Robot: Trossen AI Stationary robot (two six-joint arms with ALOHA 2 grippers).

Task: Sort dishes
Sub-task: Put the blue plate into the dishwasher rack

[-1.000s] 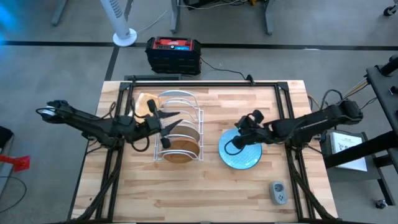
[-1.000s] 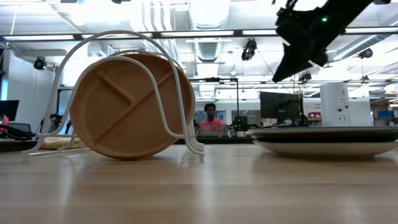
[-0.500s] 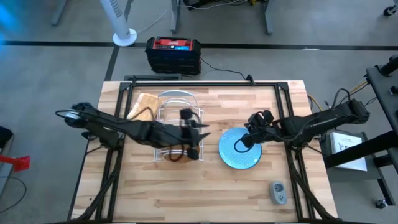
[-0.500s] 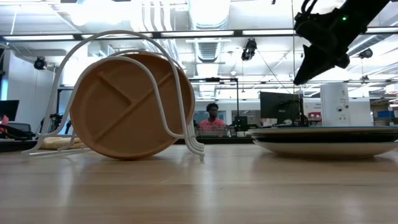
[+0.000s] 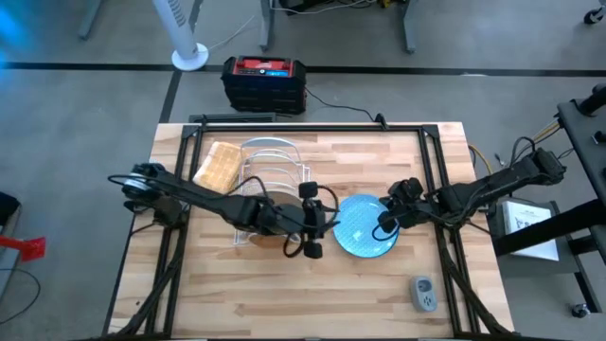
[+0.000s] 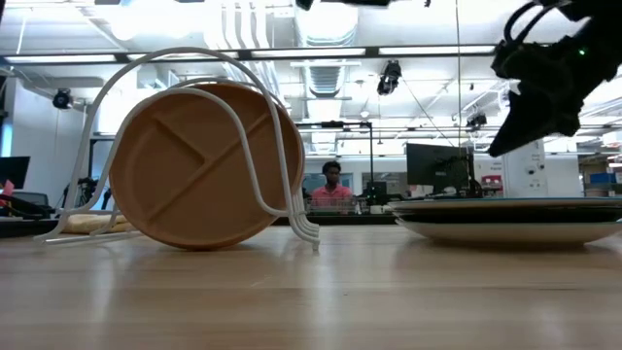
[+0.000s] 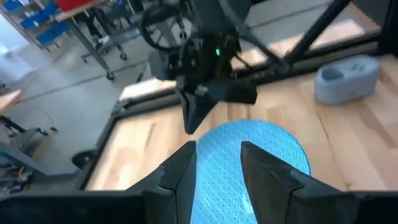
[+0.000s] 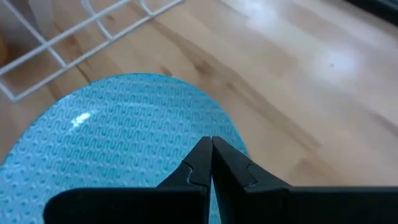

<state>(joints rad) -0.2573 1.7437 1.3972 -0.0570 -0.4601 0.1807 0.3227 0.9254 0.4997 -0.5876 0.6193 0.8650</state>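
wooden divided plate (image 6: pixel 194 165): stands on edge in the white wire rack (image 5: pixel 273 180), face toward the low camera
blue plate (image 5: pixel 365 225): lies flat on the surface, face up
left gripper (image 5: pixel 317 227): well above the table, short of the blue plate, jaws parted, holding nothing
right gripper (image 5: pixel 383 227): above the plate's far edge, jaws clenched, empty

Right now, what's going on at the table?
Dish sorting is under way. The brown wooden divided plate stands on edge in the white wire rack. The left gripper, its fingers open and empty, reaches toward the light blue plate, which tops the stack lying flat on the table. The right gripper hovers shut over that plate's other side.
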